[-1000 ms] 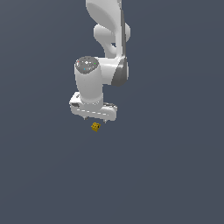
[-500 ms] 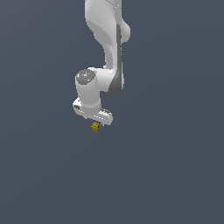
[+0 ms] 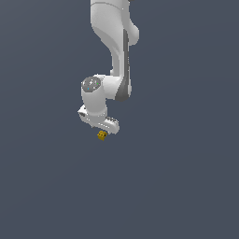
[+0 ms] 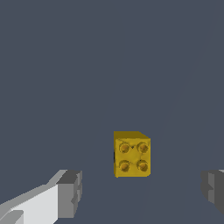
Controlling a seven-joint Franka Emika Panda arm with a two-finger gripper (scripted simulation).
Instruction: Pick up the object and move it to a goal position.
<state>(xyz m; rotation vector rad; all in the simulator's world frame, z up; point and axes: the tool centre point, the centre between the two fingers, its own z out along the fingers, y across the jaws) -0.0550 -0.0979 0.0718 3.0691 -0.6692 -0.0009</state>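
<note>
- The object (image 4: 131, 154), a small yellow-gold cube with four round studs on the face turned to the wrist camera, lies on the plain dark surface (image 3: 186, 177), just beside the lower edge of the white arm's hand in the exterior view.
- The gripper (image 4: 142, 192) stands wide open and holds nothing; in the wrist view its grey fingertips (image 4: 70, 194) sit well apart, with the cube lying between their lines but ahead of them.
- The step in hand looks like the approach before the grasp.
- The next move likely calls for lowering until the pads flank the cube, then closing squarely on two opposite faces.
- No goal marker shows in either view.
</note>
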